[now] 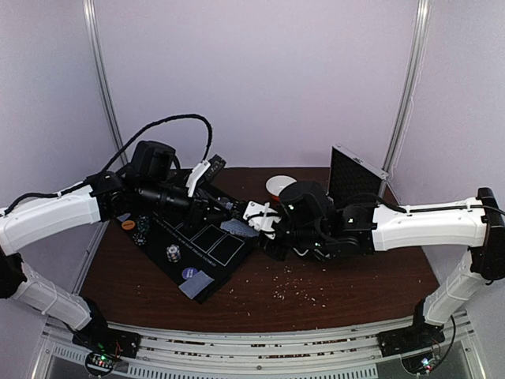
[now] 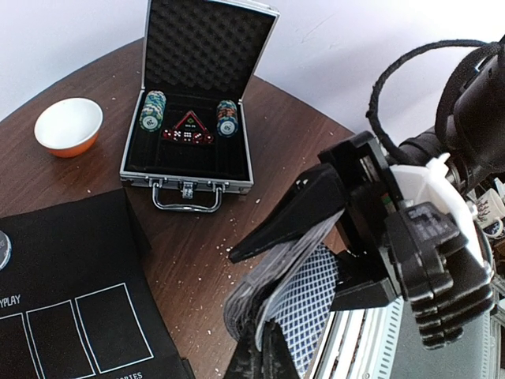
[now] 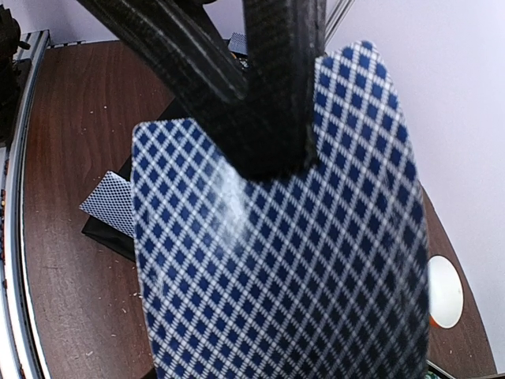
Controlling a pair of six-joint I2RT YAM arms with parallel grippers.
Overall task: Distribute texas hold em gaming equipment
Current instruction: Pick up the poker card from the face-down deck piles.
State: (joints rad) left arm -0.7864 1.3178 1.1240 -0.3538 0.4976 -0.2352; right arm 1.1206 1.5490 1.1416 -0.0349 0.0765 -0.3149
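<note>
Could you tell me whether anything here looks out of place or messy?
Pale crumbs speckle the brown table beside the black mat, and one playing card lies askew, overhanging the mat's near corner.

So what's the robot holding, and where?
Right gripper pinches the stack of cards near one edge. Left gripper, jaws shut at their edge, may hold one; unclear.

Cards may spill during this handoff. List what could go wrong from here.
The deck of playing cards in the right gripper looks splayed, so the shut left gripper at its edge might drag out several cards or loosen the rest. The grippers are also very close and could bump.
</note>
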